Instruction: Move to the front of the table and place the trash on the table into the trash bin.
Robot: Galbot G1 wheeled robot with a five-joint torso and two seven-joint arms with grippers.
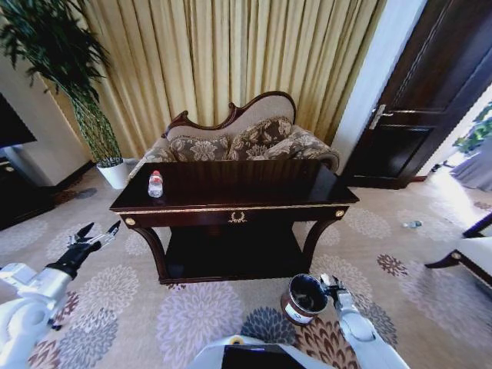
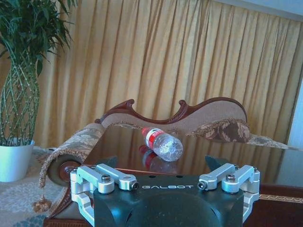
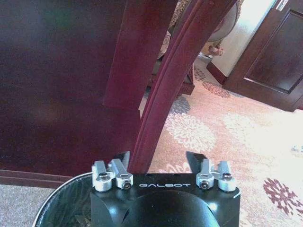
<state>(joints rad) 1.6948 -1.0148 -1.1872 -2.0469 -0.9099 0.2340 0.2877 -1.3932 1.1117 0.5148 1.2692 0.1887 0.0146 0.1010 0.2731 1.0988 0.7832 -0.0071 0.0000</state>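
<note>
The dark glossy table (image 1: 254, 201) with gold trim stands in front of me. The trash on the table is a small clear bottle (image 1: 155, 184) with a red cap, near the table's left end. In the left wrist view the bottle (image 2: 162, 143) lies on its side on the tabletop (image 2: 222, 156). My left gripper (image 1: 96, 234) hangs open to the left of the table's front left corner, higher than the top, with its fingertips (image 2: 111, 161) spread. The round dark trash bin (image 1: 304, 298) stands on the carpet by the table's front right leg. My right gripper (image 1: 332, 284) is open beside the bin's rim (image 3: 57, 198).
A carved-back patterned sofa (image 1: 246, 138) sits right behind the table, with curtains beyond. A plant in a white pot (image 1: 114, 173) stands at the back left. A dark door (image 1: 430, 100) is at the right. The table's curved leg (image 3: 156, 94) rises close before the right gripper.
</note>
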